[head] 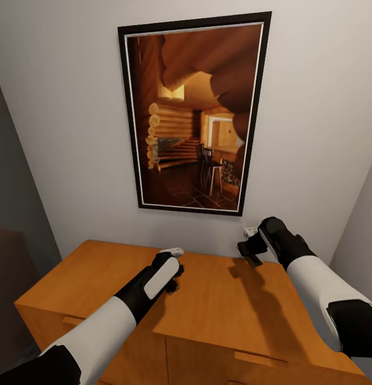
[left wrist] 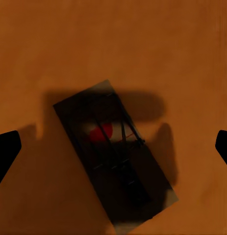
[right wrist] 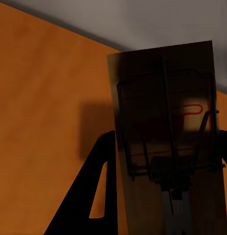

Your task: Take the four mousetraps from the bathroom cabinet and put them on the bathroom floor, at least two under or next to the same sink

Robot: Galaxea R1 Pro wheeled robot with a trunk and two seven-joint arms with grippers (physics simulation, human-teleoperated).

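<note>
The cabinet [head: 223, 305] is seen from above in the head view, its front edge nearest and its flat orange-brown top running back to the grey wall [head: 62, 133]. The top is bare and open between the two arms and toward its left corner.

Over the middle of the top, the left pincer [head: 172, 267] is held pointing downward. In the left wrist view a mousetrap [left wrist: 113, 156] is seen lying flat on the cabinet top, shadowed, its red mark showing, with the two dark fingertips [left wrist: 6, 149] spread well apart on either side and not touching it; the left pincer is open.

Further back, near the cabinet's rear edge by the wall, the right pincer [head: 250, 248] is raised above the top. In the right wrist view a second mousetrap [right wrist: 167, 137] is seen upright and lifted clear of the wood, gripped between the right pincer's fingers.

A framed picture [head: 196, 115] of a log interior is hung on the wall above the rear edge.
</note>
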